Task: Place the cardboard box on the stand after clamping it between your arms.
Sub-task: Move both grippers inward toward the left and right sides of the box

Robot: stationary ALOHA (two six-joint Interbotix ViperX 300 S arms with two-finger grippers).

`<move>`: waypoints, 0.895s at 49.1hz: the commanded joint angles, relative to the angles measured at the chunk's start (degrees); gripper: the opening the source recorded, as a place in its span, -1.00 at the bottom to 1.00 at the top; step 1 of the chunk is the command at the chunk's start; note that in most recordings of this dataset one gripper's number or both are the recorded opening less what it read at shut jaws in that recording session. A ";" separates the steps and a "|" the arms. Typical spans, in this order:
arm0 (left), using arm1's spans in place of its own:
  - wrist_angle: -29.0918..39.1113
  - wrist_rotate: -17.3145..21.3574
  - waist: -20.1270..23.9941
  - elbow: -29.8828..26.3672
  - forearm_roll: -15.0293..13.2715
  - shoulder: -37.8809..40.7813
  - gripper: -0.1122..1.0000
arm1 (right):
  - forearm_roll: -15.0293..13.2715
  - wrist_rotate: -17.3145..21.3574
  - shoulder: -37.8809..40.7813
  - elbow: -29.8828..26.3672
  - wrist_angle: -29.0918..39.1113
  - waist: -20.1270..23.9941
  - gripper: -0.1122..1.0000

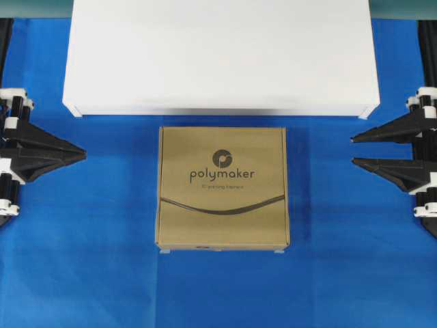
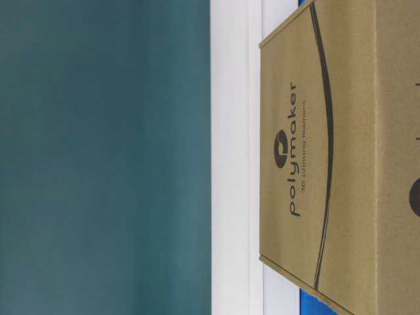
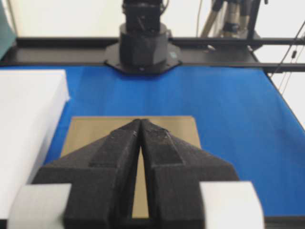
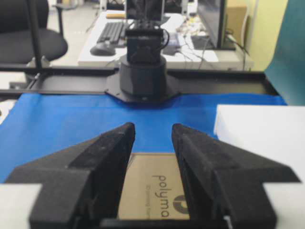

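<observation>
While the box (image 1: pixel 222 188) sits untouched | left gripper (image 1: pixel 83 155) pinched closed, right gripper (image 1: pixel 353 150) gapped, both empty | uneven squeeze could pop it short of the stand (image 1: pixel 220 58)

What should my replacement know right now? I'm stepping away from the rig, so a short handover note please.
Left gripper: shut, empty, parked at the left edge.
Right gripper: jaws apart, empty, parked at the right edge.
Cardboard box: flat on the blue cloth, centred between the arms, just in front of the stand, untouched.
Done: nothing yet.
Left: bring both arms in, clamp the box from its sides, lift it, set it on the stand.
</observation>
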 commanded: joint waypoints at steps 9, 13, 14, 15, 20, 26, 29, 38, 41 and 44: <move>10.02 -3.16 0.18 -4.31 2.55 3.43 -0.80 | 2.72 2.46 0.18 -2.72 12.66 -0.53 -0.79; 16.35 -3.25 0.18 -6.50 2.55 5.19 -0.80 | 2.72 3.78 0.35 -4.39 22.06 -1.14 -0.85; 18.19 -3.25 0.18 -7.12 2.55 5.71 -0.80 | 2.72 4.13 0.44 -4.83 24.26 -1.41 -0.85; 19.86 -3.08 0.18 -7.73 2.55 6.24 -0.80 | 2.81 4.48 0.62 -5.27 26.46 -1.58 -0.85; 27.69 -2.46 0.18 -10.99 2.55 9.05 -0.80 | 2.72 5.98 1.58 -7.29 36.21 -2.11 -0.84; 34.98 -2.37 0.18 -14.15 2.64 12.66 -0.80 | 2.37 6.15 3.69 -9.05 45.97 -2.11 -0.84; 38.58 -2.29 0.26 -15.64 2.64 14.85 -0.80 | 2.29 6.15 5.10 -9.84 49.83 -2.11 -0.84; 46.23 -2.29 0.18 -18.28 2.64 19.86 -0.80 | 1.67 6.06 10.63 -11.07 57.48 -2.20 -0.84; 47.64 -2.20 0.18 -18.98 2.81 21.01 -0.80 | 1.49 6.06 12.48 -11.34 58.54 -2.29 -0.83; 48.34 -2.20 0.09 -19.60 2.90 21.88 -0.80 | 1.41 6.06 14.15 -11.60 59.15 -2.20 -0.81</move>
